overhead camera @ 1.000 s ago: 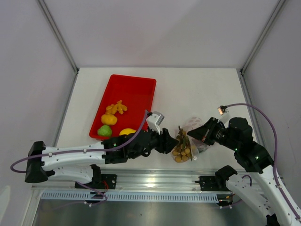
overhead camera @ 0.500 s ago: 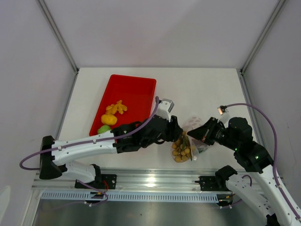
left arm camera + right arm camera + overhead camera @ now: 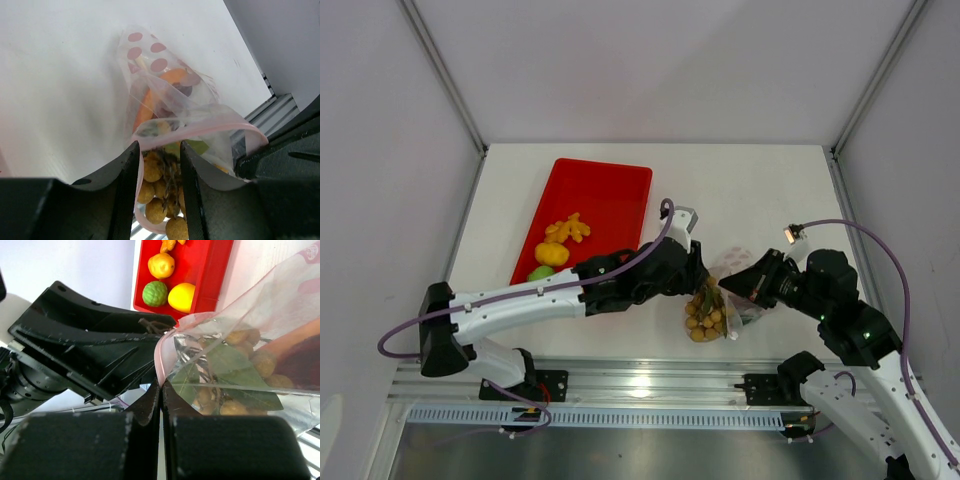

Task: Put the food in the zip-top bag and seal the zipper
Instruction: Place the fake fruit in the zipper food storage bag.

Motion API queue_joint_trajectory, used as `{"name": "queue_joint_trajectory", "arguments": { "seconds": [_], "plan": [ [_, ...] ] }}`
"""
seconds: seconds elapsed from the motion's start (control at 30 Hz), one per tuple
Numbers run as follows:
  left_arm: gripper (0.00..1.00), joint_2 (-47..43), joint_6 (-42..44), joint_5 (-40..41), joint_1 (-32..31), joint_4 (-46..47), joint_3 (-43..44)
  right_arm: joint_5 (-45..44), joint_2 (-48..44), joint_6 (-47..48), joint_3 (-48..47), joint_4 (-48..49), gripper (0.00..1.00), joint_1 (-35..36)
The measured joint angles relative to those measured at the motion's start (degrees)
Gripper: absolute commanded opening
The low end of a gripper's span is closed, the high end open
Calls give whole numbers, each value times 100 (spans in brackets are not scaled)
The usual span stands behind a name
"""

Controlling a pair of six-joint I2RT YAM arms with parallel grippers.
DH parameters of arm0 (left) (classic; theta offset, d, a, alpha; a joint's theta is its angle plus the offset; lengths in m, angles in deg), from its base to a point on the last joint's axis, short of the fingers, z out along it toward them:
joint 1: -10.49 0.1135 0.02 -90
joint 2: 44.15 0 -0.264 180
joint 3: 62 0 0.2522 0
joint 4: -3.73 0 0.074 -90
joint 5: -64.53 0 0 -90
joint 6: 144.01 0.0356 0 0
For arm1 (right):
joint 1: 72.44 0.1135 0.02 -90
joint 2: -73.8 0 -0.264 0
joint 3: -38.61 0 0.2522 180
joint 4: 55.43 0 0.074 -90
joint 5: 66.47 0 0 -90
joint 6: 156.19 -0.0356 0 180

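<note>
My right hand (image 3: 161,390) pinches the clear crinkly plastic bag (image 3: 260,315), right of the red tray (image 3: 215,260). My left hand (image 3: 159,147), grip unclear, is around the beige-brown grape bunch (image 3: 155,192) at the bag's mouth. The toy fruit (image 3: 181,296) in the tray and the zipping are left.

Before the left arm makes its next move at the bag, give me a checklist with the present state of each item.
1. Hold by right end effector on the zip-top bag at its mouth edge: ok.
2. Mouth gaping, zipper unsealed for loading: ok.
3. Whole grape cluster inside the bag: cannot tell; it sits at the mouth, between the fingers of the left end effector.
4. Firm grip by the left end effector on the grapes: cannot tell; it only visibly straddles them.
5. All food out of the red tray: not ok; mango, lime and orange fruit lie in it.
</note>
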Motion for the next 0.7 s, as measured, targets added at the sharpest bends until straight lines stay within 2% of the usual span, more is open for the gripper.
{"name": "queue_joint_trajectory", "arguments": {
  "seconds": [0.27,0.37,0.57,0.63,0.7],
  "plan": [
    [40,190,-35,-219,59,4,155,2,-20,22,0,0,0,0],
    [34,192,-37,-256,72,-15,195,2,-20,33,0,2,0,0],
    [12,192,-87,-352,79,-33,234,0,-20,39,0,2,0,0],
    [1,192,-101,-409,81,-39,234,0,-20,39,0,0,0,0],
    [1,192,-111,-435,85,-42,234,0,-20,39,0,0,0,0]
  ]
}}
